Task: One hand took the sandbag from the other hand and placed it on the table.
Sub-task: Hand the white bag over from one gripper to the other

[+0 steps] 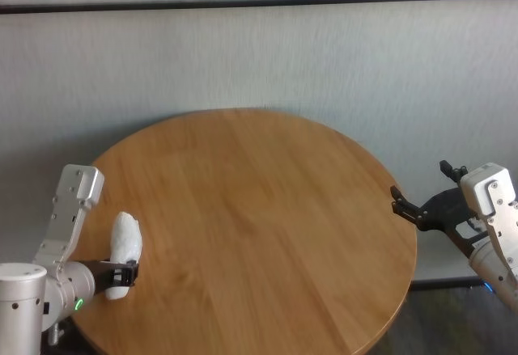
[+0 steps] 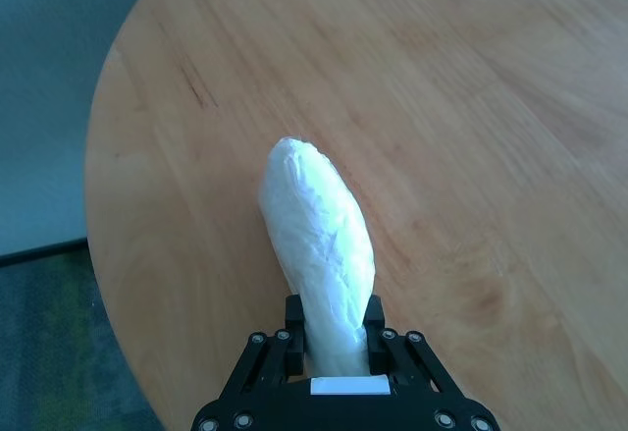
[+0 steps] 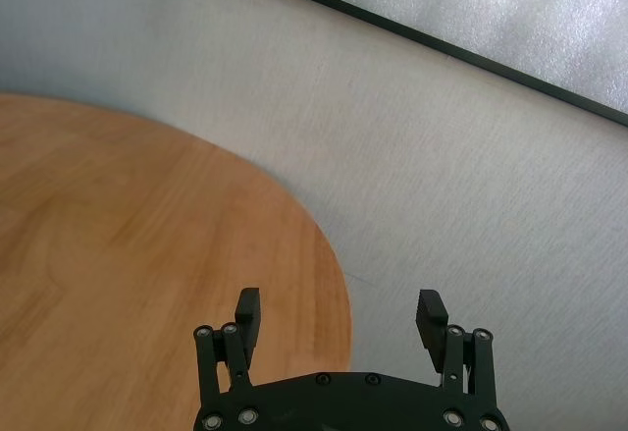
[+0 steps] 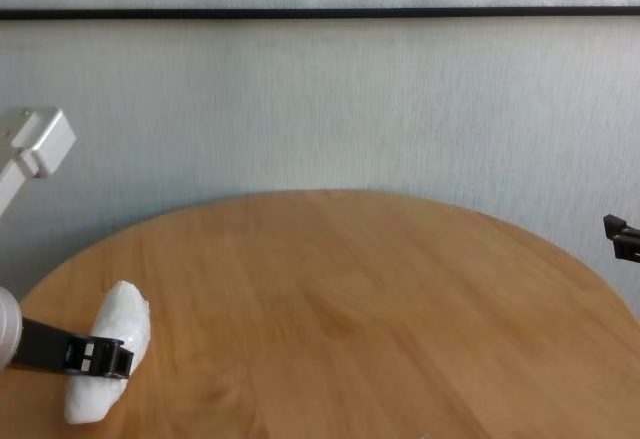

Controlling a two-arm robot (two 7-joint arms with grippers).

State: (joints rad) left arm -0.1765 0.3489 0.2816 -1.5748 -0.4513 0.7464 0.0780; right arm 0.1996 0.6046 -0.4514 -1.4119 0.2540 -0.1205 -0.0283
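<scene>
- The large round bench (image 1: 259,226) of warm light-brown wood, smooth with visible grain, fills the middle of the head view; behind it runs a pale grey textured wall (image 1: 259,56) crossed near the top by a thin dark horizontal strip (image 1: 259,1).
- The left arm's bulky black two-finger gripper (image 1: 125,273), on a big silver cylindrical wrist with a green light, sits at the robot's left over the near-left part of the bench. Its jaws are clamped on the sandbag, one finger on each side of the pouch's lower part, as the left wrist view shows (image 2: 334,343).
- The right arm's slim black two-finger gripper (image 1: 421,197), on a silver wrist with a blue light, hangs at the robot's right just off the bench's right edge. Its jaws stand wide apart with nothing between them; the right wrist view (image 3: 341,315) shows the bench edge and wall through the gap. The chest view catches only a black tip of it at the far right.
- The small white elongated lumpy pouch, the sandbag (image 1: 125,243), loaf-shaped with tapered ends and a wrinkled skin, is held crosswise in the left gripper above the bench's near-left area, well apart from the right gripper. In the chest view (image 4: 105,349) its ends stick out above and below the black fingers; whether its lower end touches the wood I cannot tell.
</scene>
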